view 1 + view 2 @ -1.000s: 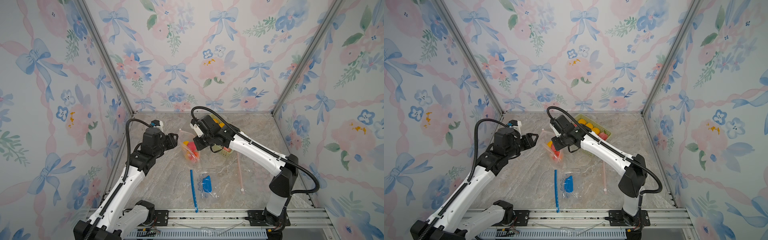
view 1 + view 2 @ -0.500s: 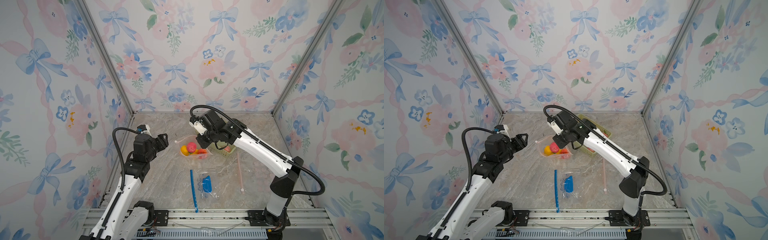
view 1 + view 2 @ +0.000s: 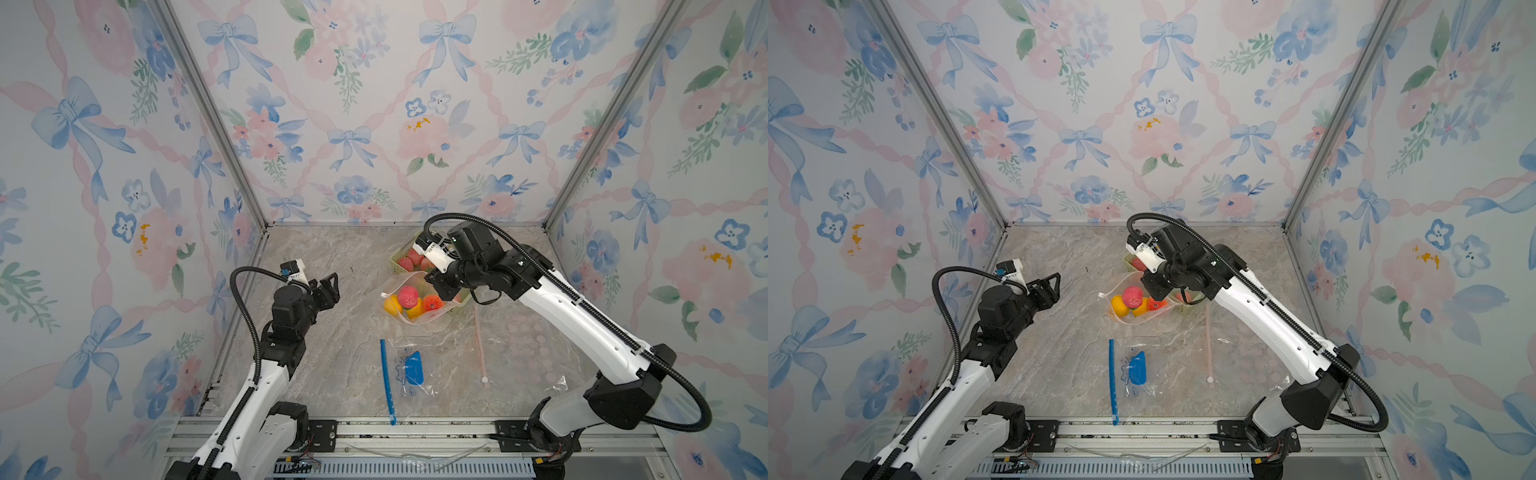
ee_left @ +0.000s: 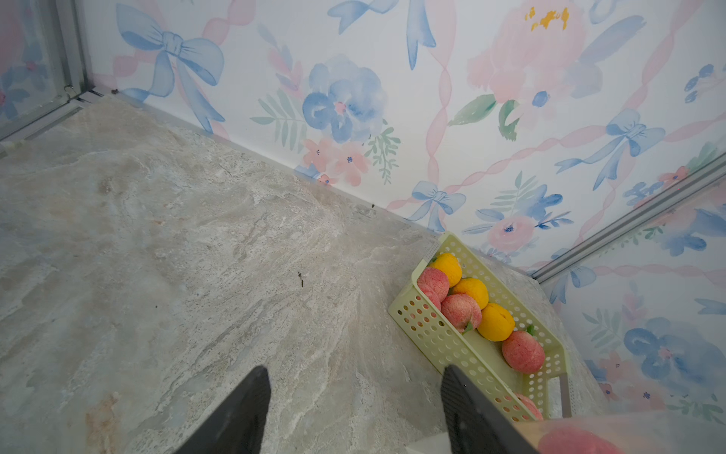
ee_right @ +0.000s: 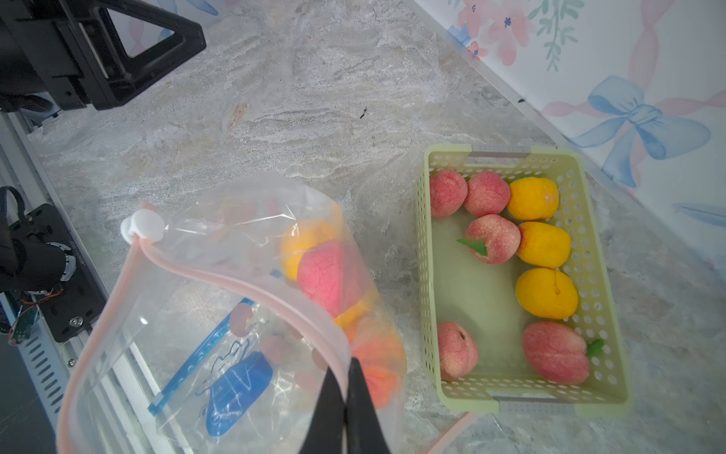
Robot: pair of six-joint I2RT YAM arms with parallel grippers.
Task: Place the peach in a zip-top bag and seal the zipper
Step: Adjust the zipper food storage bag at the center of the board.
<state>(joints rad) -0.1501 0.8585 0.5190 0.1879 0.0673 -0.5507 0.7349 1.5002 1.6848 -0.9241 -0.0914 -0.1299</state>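
Note:
A clear zip-top bag (image 5: 220,298) with a pink zipper hangs from my right gripper (image 5: 347,363), which is shut on the zipper edge. Its mouth gapes, and the white slider (image 5: 142,229) sits at the zipper's far end. Inside lie a pink peach (image 5: 322,275) and yellow and orange fruits. Both top views show the bag (image 3: 415,318) (image 3: 1144,318) hanging in the air in front of the basket, the peach (image 3: 408,296) (image 3: 1132,296) in it, and the right gripper (image 3: 432,279) (image 3: 1149,286) at its rim. My left gripper (image 3: 326,286) (image 3: 1050,286) (image 4: 353,371) stands open and empty, left of the bag.
A pale green basket (image 5: 426,298) (image 3: 397,266) (image 4: 424,326) of pink and yellow fruits stands by the back wall, right of the bag. A flat bag with a blue zipper (image 3: 386,382) lies near the front rail. Another pink-zippered bag (image 3: 482,345) lies to the right.
My left gripper has drawn back to the left, away from the bag's mouth, with its jaws wider. My right gripper has carried the bag to the right, toward the basket.

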